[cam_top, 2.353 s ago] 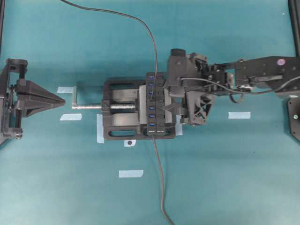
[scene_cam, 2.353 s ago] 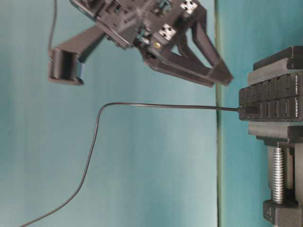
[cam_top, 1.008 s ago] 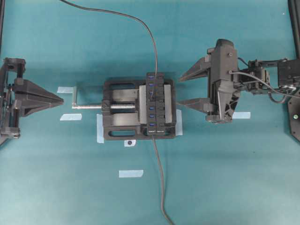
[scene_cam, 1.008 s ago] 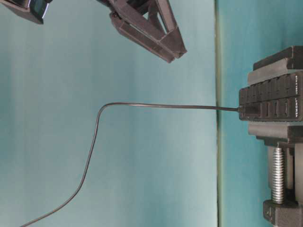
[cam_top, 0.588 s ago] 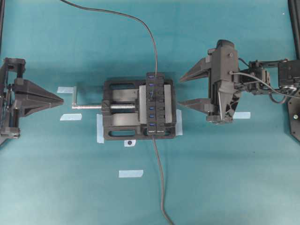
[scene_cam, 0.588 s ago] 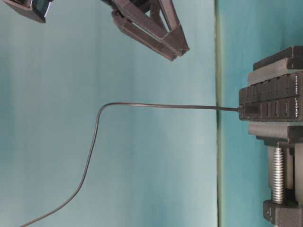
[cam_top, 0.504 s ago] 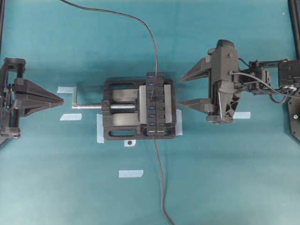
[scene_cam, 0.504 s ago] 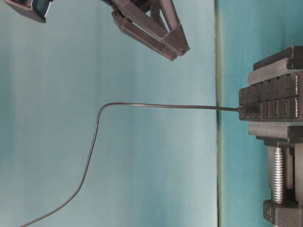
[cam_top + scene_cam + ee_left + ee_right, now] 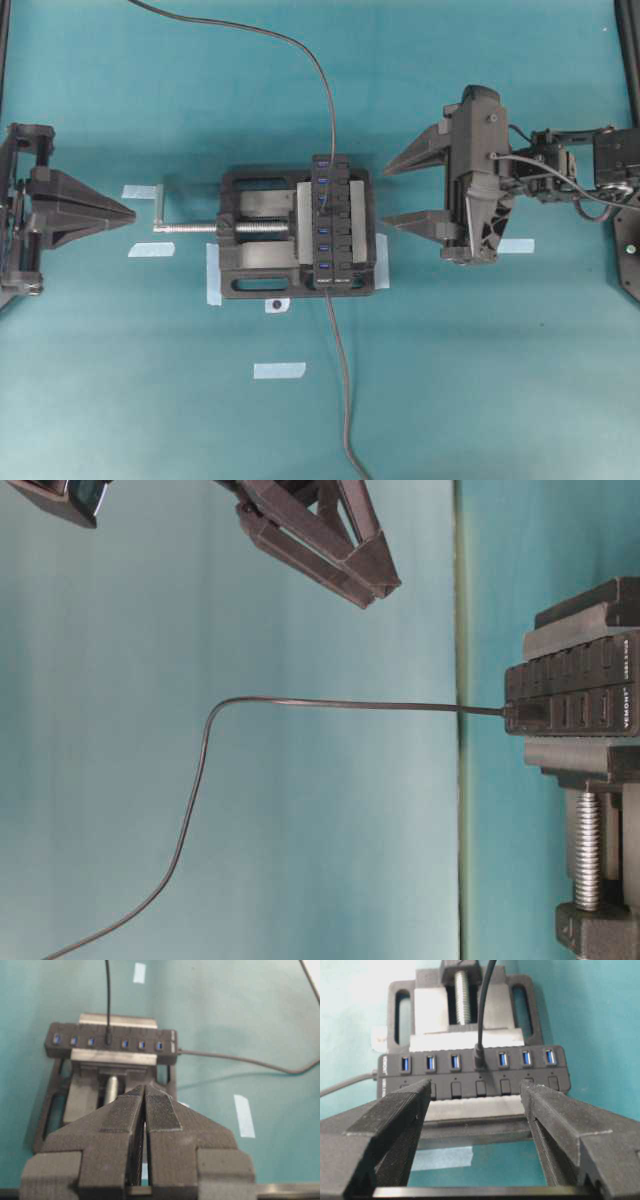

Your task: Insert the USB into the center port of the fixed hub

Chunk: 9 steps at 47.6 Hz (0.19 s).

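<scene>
Worktop [image 9: 480, 380]: teal, tape strips.
Right claw [image 9: 385, 195]: spread, released, holding nothing; backed well off the hub since 2.4 s ago.
Left claw [image 9: 132, 213]: clenched, unmoved.
USB [image 9: 479, 1060]: seated in center port [image 9: 107, 1041].
Fixed hub [image 9: 332, 222]: clamped in vise [image 9: 255, 245].

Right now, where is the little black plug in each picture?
Overhead: the plug sits mid-hub, at centre.
Table-level: the plug is at the right edge, where the cable ends.
Left wrist: the plug is upper left, fourth slot along.
Right wrist: the plug is top centre, between the blue ports.
Shared landmark: the vise screw, next to the hub.
</scene>
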Motion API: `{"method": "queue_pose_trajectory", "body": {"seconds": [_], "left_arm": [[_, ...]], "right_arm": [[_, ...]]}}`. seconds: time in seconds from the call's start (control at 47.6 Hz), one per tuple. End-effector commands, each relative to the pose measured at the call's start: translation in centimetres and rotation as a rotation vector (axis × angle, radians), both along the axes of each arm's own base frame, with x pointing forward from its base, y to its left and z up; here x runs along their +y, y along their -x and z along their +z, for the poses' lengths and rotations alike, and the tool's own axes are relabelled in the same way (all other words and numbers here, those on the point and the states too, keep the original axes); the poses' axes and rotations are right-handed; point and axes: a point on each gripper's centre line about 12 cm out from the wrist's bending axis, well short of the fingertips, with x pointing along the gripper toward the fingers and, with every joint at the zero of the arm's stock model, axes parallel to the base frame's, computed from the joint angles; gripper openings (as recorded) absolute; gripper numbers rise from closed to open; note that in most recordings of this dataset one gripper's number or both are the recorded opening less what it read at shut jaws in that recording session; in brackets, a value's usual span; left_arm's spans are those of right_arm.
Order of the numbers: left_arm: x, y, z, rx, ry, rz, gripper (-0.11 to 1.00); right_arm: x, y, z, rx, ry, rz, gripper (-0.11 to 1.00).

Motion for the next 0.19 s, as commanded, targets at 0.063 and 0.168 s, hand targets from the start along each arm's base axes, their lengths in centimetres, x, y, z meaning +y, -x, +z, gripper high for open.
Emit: {"method": "queue_pose_trajectory", "body": {"seconds": [0.063, 0.168], "left_arm": [[0.03, -0.2, 0.45, -0.015, -0.002, 0.001, 0.0], [0.03, -0.23, 0.48, -0.015, -0.002, 0.001, 0.0]], "right_arm": [[0.09, -0.08, 0.97, -0.037, -0.005, -0.002, 0.84], [0.09, -0.09, 0.99, -0.039, -0.005, -0.002, 0.84]]}}
